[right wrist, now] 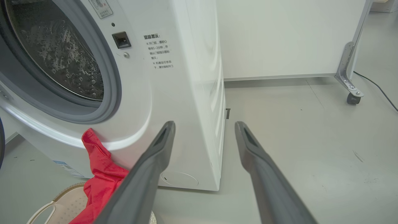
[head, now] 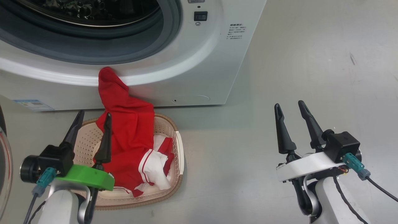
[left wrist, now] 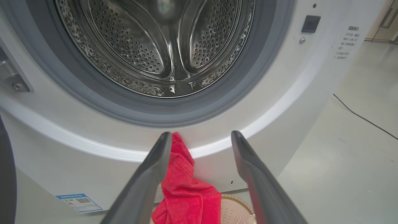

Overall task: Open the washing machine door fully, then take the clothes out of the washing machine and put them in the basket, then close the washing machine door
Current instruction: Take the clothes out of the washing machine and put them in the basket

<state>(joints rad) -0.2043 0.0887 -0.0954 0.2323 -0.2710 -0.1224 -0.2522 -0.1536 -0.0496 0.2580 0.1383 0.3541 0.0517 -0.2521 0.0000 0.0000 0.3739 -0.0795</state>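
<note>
left gripper (head: 94, 113): fingers spread wide, gripping nothing; it hangs above the left part of the basket, tips pointing at the washing machine
left gripper, wrist view: the red cloth shows low between the two fingers, below them and not pinched
right gripper (head: 289, 104): fingers also spread wide and empty, over bare floor, well apart from the basket and to the right of the machine's corner
clothes (head: 130, 130): red garment with white stripes and a white panel, lying in the basket; one red end climbs up the machine's front and leans on the white ring just under the opening
basket (head: 84, 141): cream, perforated, brown woven-look rim, on the floor right in front of the machine, below the opening
washing machine (head: 192, 71): white front loader, its mouth uncovered
gasket (left wrist: 77, 88): grey ring around the mouth
drum (left wrist: 140, 46): shiny perforated steel, seen through the mouth
washing machine door (head: 5, 168): swung away; a curved edge of it shows at the far left of the head view
blue label (head: 32, 105): low on the machine's front, left of the basket
floor (head: 295, 56): pale grey, with a thin dark cable (left wrist: 357, 115) beyond the machine
</note>
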